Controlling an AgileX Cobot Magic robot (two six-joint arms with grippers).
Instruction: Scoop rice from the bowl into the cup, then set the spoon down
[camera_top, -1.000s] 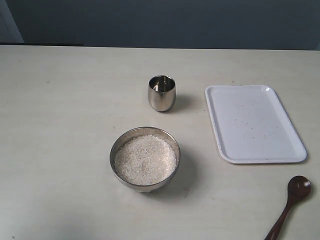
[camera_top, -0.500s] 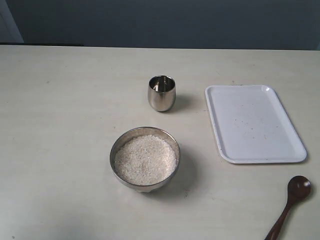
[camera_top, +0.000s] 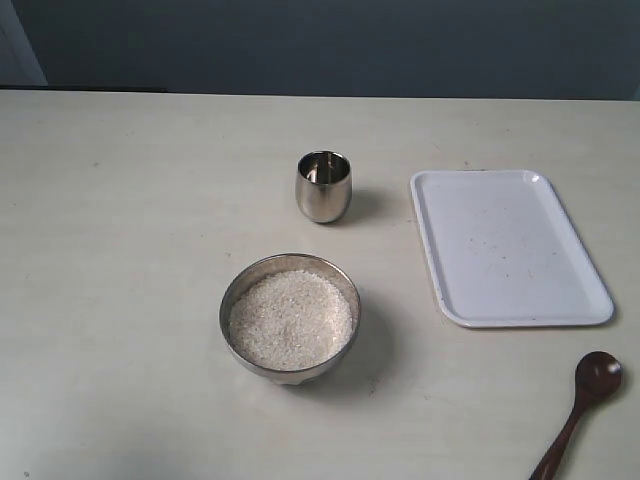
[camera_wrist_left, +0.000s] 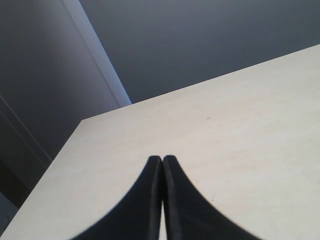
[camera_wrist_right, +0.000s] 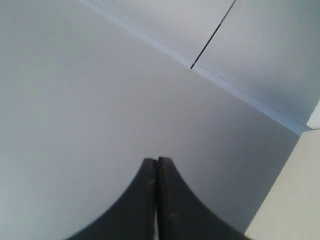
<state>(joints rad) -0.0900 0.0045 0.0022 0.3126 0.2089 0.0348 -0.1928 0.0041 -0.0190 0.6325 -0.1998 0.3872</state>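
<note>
The steel bowl (camera_top: 226, 310) sits near the middle of the table, filled with white rice (camera_top: 291, 318). Behind it stands the small steel cup (camera_top: 323, 187), looking empty. The dark wooden spoon (camera_top: 584, 404) lies at the front right corner, scoop up, its handle running off the frame. No arm shows in the exterior view. My left gripper (camera_wrist_left: 162, 159) is shut with nothing in it, above bare tabletop. My right gripper (camera_wrist_right: 157, 160) is shut too, empty, facing a grey wall.
A white rectangular tray (camera_top: 510, 247) lies to the right of the cup, with a few specks on it. The cream table (camera_top: 120, 250) ends at a far edge before a dark blue wall (camera_top: 320, 45).
</note>
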